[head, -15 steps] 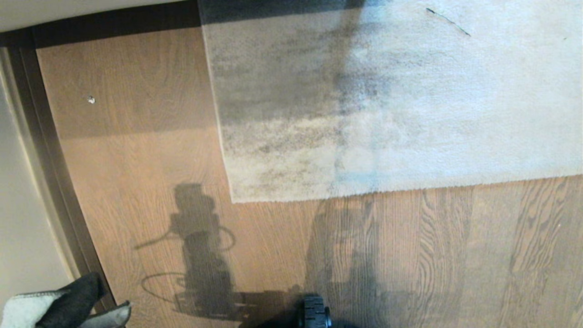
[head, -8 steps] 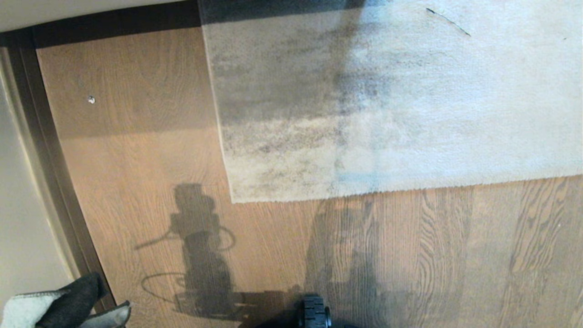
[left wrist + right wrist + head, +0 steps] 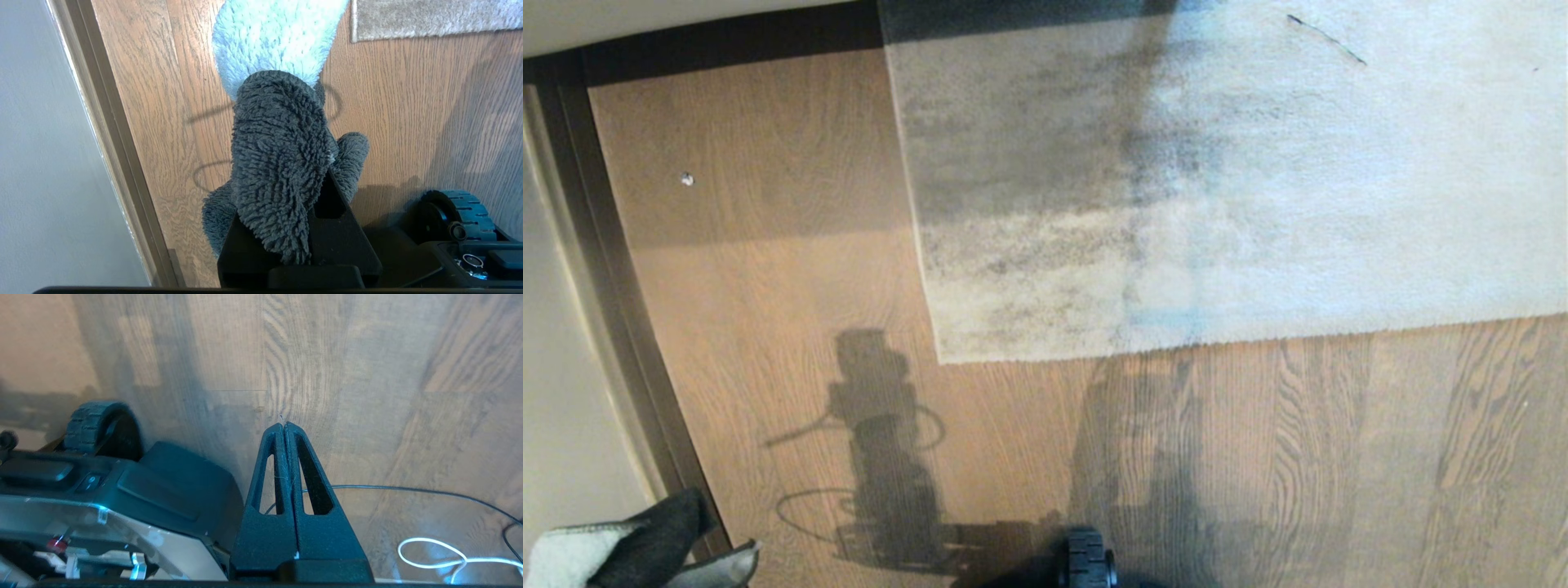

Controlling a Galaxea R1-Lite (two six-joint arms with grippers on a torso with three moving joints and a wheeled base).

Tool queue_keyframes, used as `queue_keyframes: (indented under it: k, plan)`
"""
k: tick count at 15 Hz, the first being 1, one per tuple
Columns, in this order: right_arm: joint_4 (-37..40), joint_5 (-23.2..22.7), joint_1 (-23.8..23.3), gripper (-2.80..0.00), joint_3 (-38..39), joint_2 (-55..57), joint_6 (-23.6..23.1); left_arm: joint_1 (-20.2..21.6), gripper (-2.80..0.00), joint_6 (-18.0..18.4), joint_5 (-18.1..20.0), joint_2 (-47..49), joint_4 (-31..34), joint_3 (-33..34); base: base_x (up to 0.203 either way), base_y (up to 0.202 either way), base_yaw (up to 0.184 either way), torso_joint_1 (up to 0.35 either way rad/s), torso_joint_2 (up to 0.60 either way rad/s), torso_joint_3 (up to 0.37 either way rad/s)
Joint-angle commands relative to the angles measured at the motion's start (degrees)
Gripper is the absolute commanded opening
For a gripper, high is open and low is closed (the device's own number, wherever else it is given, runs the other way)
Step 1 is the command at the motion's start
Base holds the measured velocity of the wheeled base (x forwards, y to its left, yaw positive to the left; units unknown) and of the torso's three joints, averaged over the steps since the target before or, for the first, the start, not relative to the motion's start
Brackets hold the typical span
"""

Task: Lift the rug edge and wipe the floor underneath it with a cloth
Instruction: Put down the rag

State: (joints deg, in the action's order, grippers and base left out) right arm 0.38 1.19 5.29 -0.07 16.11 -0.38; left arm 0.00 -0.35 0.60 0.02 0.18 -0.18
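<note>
Nothing has shifted in the last second — the head view holds exactly the same scene, so the job has not started in earnest. The rug edge [image 3: 1217,339] lies flat on the floor [image 3: 1339,457], its square corner toward the robot's left, and no part of it is lifted yet.

Down at the near left of the head view sits the cloth [image 3: 613,547], pale fluff on one part and dark pile on the other. The left wrist view settles it: the left hand [image 3: 286,212] is clamped on the cloth [image 3: 278,134], which drapes over the fingers and hides their tips. It hangs above bare planks beside the skirting strip [image 3: 118,171], well short of the rug.

The right hand [image 3: 284,426] is out of the head view; its own camera shows the two fingers pressed together, holding nothing, pointing at open floor [image 3: 367,375] next to the robot's base [image 3: 163,486] and wheel [image 3: 92,424], with cables [image 3: 449,555] trailing nearby.

My read — the right hand takes the lift, so it must first open and reach that edge.
</note>
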Motion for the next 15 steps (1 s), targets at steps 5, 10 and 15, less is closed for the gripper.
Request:
queue_keyframes:
  k: [5,10,15]
  plan:
    - [-0.02,0.04,-6.71,-2.80,0.01,-6.81,0.36,0.00,-2.80,-0.09,0.01,-0.02,-0.01,0.01,0.000,0.000,0.000,0.000,0.00,0.000]
    - [-0.11,0.42,-5.82,-2.80,-0.01,-16.11,3.05,0.00,-2.80,-0.05,0.01,-0.02,-0.01,0.01,0.000,0.000,0.000,0.000,0.00,0.000]
    - [-0.11,0.48,-5.82,-2.80,-0.01,-16.11,3.28,0.00,-2.80,-0.02,0.01,-0.02,-0.01,0.01,0.000,0.000,0.000,0.000,0.00,0.000]
